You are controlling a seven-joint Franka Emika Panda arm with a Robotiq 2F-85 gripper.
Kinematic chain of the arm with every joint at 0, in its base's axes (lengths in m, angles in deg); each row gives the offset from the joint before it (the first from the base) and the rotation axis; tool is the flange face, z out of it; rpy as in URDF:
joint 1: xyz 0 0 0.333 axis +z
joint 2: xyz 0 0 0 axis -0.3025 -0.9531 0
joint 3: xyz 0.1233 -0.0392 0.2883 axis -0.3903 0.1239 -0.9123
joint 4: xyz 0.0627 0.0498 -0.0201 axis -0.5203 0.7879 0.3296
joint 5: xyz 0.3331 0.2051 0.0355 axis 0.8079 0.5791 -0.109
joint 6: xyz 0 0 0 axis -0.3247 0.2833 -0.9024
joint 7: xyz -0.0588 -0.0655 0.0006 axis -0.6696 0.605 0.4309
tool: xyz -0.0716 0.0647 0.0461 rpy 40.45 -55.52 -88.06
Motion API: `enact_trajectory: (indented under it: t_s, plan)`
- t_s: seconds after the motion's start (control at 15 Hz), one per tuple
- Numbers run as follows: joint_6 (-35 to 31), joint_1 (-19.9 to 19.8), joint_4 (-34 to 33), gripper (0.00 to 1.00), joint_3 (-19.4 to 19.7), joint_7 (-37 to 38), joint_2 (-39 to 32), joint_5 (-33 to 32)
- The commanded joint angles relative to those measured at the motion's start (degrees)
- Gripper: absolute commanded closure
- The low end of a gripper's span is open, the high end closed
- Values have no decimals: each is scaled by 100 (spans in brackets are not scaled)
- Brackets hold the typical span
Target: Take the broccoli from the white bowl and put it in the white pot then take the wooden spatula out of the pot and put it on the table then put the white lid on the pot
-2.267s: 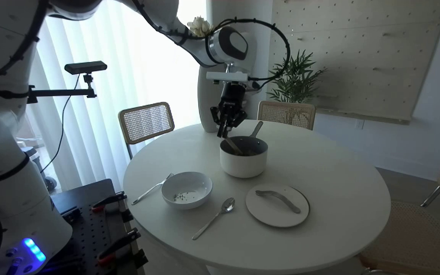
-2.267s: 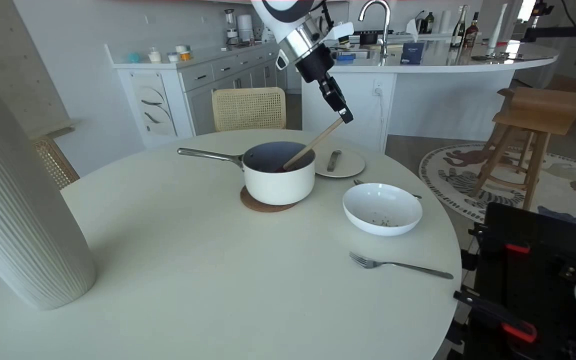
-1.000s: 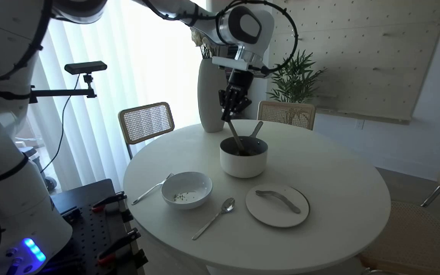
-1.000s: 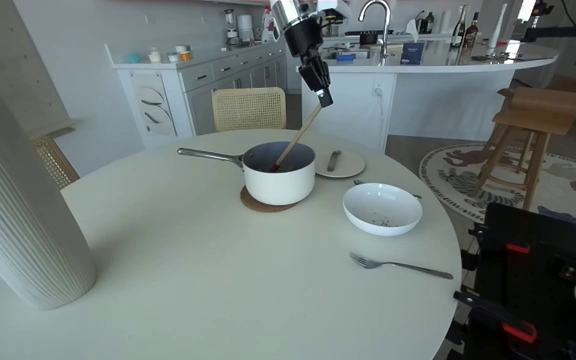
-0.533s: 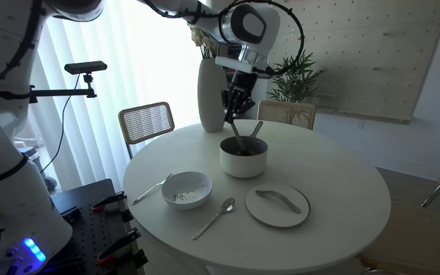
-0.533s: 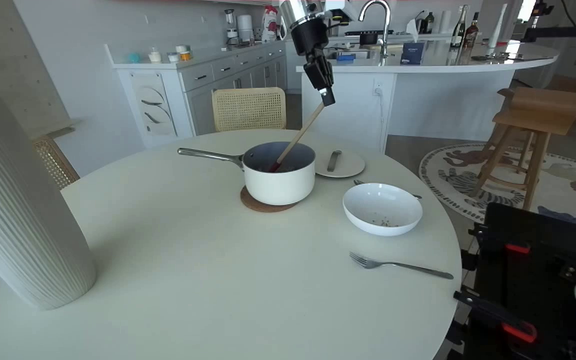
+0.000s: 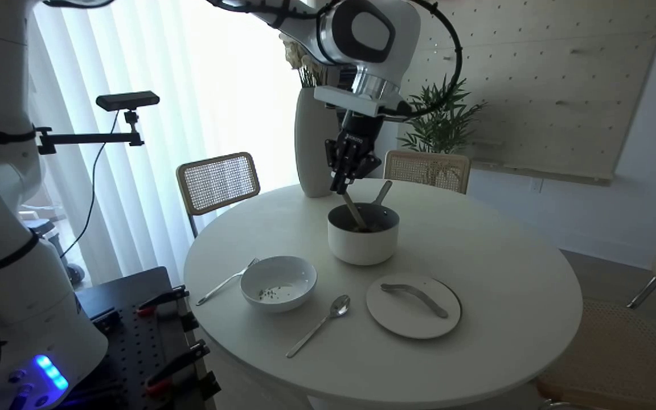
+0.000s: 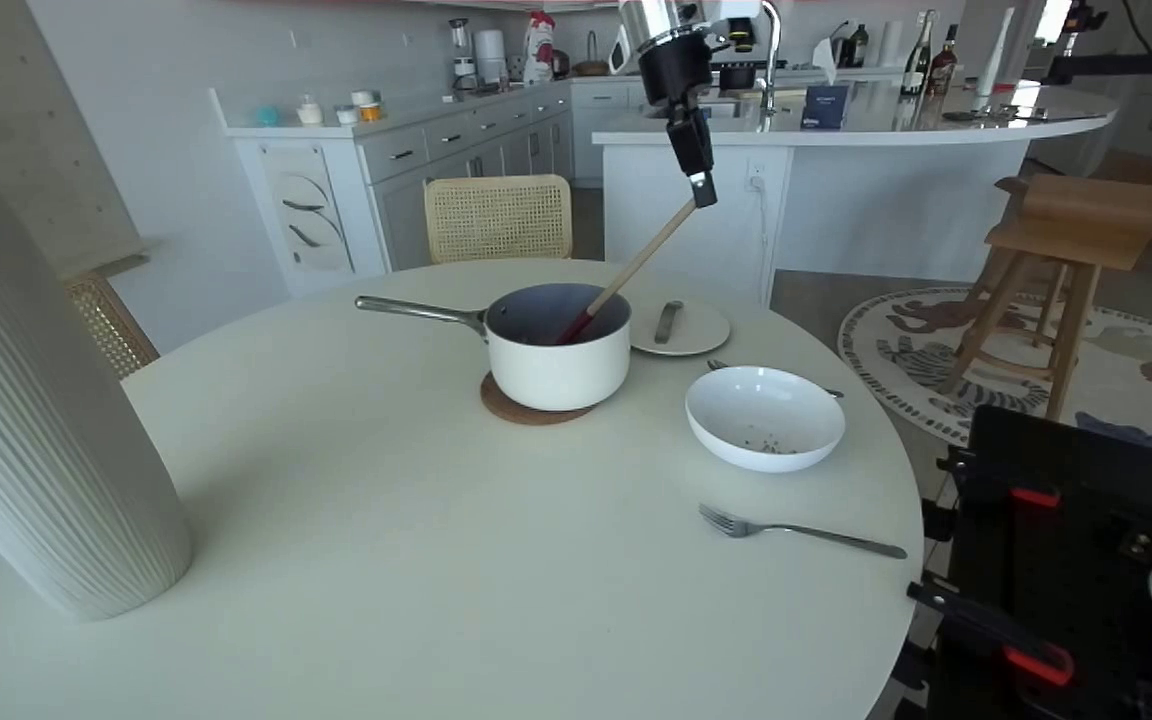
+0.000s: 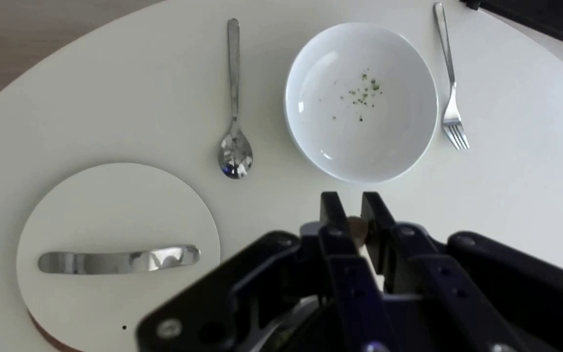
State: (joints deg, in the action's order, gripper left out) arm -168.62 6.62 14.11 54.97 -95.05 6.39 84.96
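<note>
My gripper (image 7: 338,187) is shut on the handle end of the wooden spatula (image 8: 644,257), whose brown round tip shows between the fingers in the wrist view. The spatula slants down, its reddish lower end inside the white pot (image 8: 558,372). Above and beside the rim hangs the gripper (image 8: 703,190). A green patch low in the wrist view, inside the pot, looks like the broccoli (image 9: 284,336), mostly hidden behind the gripper. Only green crumbs lie in the white bowl (image 9: 311,132). Flat on the table rests the white lid (image 9: 115,210) with its metal strap handle.
A fork (image 9: 452,112) and a spoon (image 9: 235,154) flank the bowl. The pot stands on a round brown mat (image 8: 526,408), its long handle (image 8: 416,308) sticking out. A tall white vase (image 8: 46,420) stands on the table. Black clamps (image 7: 177,367) sit at the table's edge.
The gripper first rose, bringing the spatula steeper. Over the last half second it swung away sideways, so the spatula leans more. Bowl, pot and lid have not moved.
</note>
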Motion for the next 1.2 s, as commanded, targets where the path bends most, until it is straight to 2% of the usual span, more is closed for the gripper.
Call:
enact_trajectory:
  t_s: [0.0, 0.27, 0.53, 0.73, 1.13]
  plan:
    - [-380, -146, 1092, 96, 174, -494, 905, 16]
    - [-349, -114, 1562, 96, 373, -837, 1341, 32]
    - [-114, 151, 1657, 96, 265, -956, 1496, 155]
    - [-123, 450, 1493, 96, 78, -820, 1363, 337]
    - [-605, 849, 842, 96, -181, 184, 681, 332]
